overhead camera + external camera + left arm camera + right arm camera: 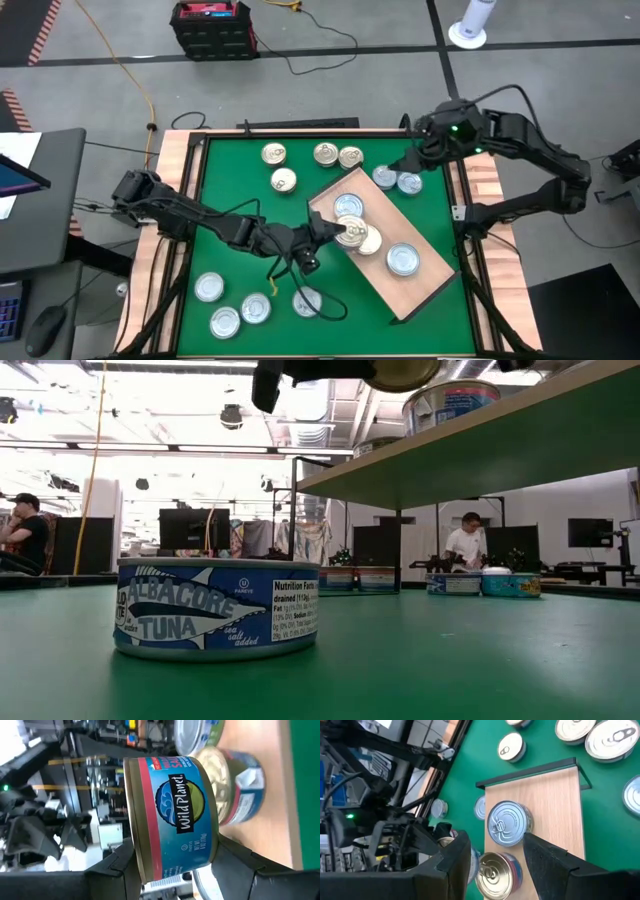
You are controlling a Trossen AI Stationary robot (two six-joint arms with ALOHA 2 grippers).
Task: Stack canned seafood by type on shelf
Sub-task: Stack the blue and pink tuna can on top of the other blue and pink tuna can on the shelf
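My left gripper [338, 230] reaches over the light-wood shelf [425, 285] and is shut on a blue-labelled can with gold rims [175, 815]. On the shelf stand a silver-lidded can [348, 205], a gold-lidded can [368, 241] right beside the held one, and a bluish-topped can [402, 260]. More canned seafood rests on the green mat: several cans at the far side [325, 153] and several at the near left [226, 322]. My right gripper [495, 865] hangs open, high over the far right part of the table, with nothing between its fingers. My left gripper pinches the can by its two flat ends [142, 870] between its two fingers. The fingers come in about level from the table's left, one above the can and one below it. The can stays upright, lifted clear of the shelf, its label wall toward the wrist camera.
An albacore tuna can [215, 610] stands on the mat close to the low camera. Wood-slat rims [170, 200] border the mat. Two cans [397, 180] lie just beyond the shelf's far end. People sit in the room behind the table.
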